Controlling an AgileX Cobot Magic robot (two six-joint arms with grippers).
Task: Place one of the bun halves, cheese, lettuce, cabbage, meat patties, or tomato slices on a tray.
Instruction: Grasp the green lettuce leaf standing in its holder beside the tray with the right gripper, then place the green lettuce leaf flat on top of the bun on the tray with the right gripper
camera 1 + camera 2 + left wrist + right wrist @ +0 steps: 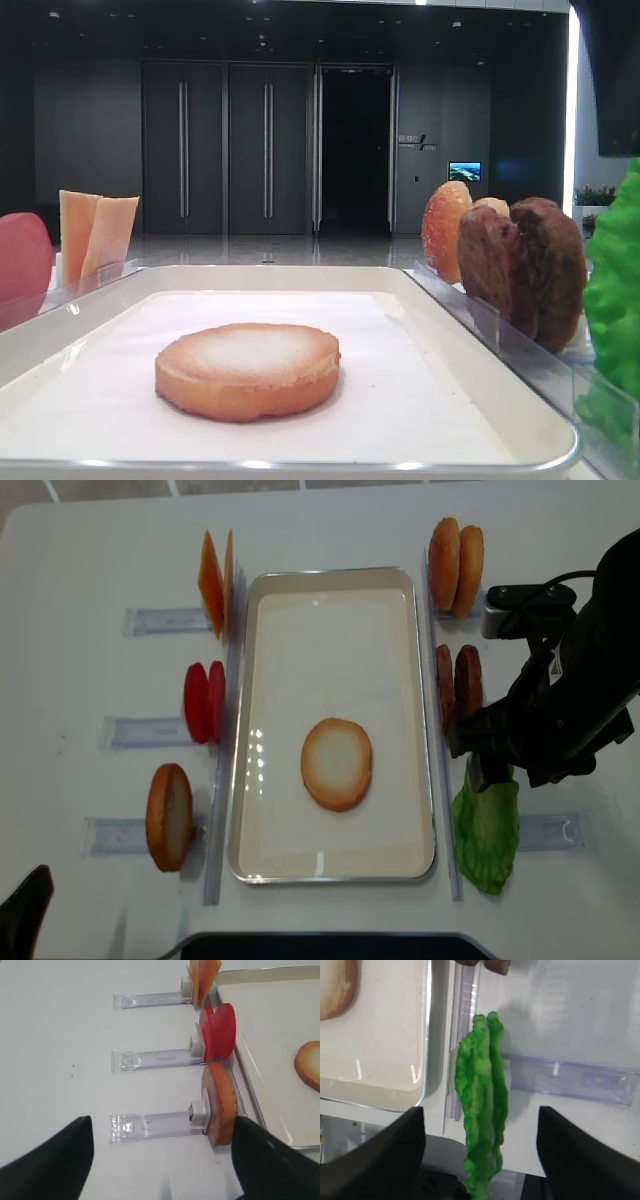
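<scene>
A bun half (336, 763) lies flat in the middle of the cream tray (330, 592). Left of the tray, cheese (215, 580), tomato slices (203, 702) and another bun half (220, 1105) stand on edge in clear holders. To its right stand two bun halves (455, 552), meat patties (458, 685) and lettuce (487, 825). My right gripper (480, 1152) is open, its fingers either side of the upright lettuce (482, 1105) without touching it. Off the tray's left front corner my left gripper (160, 1160) is open, with the holder of the nearest bun half ahead of it. Cabbage is out of view.
Clear narrow holders (155, 1125) stick out sideways from the tray on the white table (60, 1035). The right arm (560, 700) hangs over the right-hand holders, between the patties and the lettuce.
</scene>
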